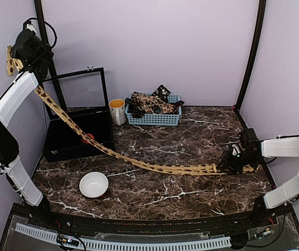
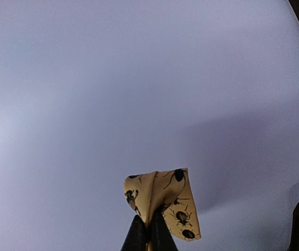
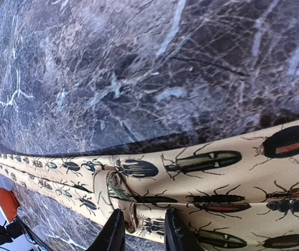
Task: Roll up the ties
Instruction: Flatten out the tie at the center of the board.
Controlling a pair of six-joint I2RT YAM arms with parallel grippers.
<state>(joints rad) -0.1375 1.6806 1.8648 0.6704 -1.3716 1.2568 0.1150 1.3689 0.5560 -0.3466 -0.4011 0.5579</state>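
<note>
White bowl (image 1: 93,184) is sitting near the front of the marble worktop (image 1: 191,130), left of centre.

Right claw (image 1: 236,161) is reaching low over the worktop at the right side, at the wide end of the mustard tie (image 1: 139,163). From the right wrist, its fingers (image 3: 113,232) are standing a little apart over the beetle-print fabric (image 3: 207,162), which is showing in the gap. Cannot tell whether they are gripping it or only hovering on it.

The tie is lying flat from there leftward across the worktop, not rolled. It is then rising off the surface in a slanted line over the open black case (image 1: 73,138) at the left.

Behind, against the back wall, a white mug (image 1: 117,111) is standing just beside a pale blue basket (image 1: 154,119) that is holding dark ties (image 1: 149,102).

Left claw (image 1: 16,61) is raised high at the far left corner, clenched on the tie's narrow end. From the left wrist, the folded tip (image 2: 162,201) is sticking up from between the closed fingers (image 2: 136,236).
</note>
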